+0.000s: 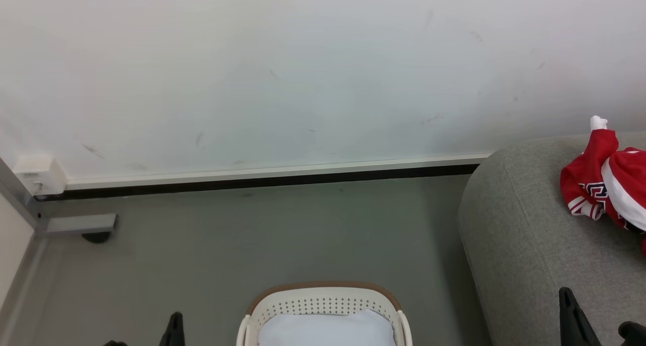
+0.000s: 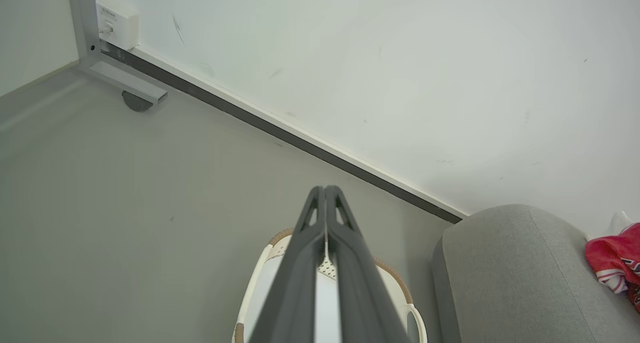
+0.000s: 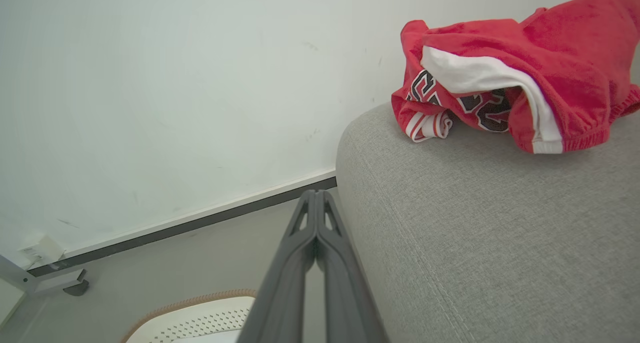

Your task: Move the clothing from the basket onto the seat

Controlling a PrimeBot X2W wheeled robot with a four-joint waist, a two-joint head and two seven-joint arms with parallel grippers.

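The red clothing with white trim and block lettering lies bunched on the light-grey seat, also seen as the clothing on the seat. The cream basket with a brown rim stands on the floor at the bottom centre; inside it shows plain white cloth. My left gripper is shut and empty above the basket, left of the seat. My right gripper is shut and empty beside the seat's rounded end, below the clothing. Low in the head view are the left gripper and the right gripper.
A white wall with a dark skirting strip runs behind the grey floor. A grey metal frame foot and a white wall box sit in the left corner. Open floor lies between the basket and the wall.
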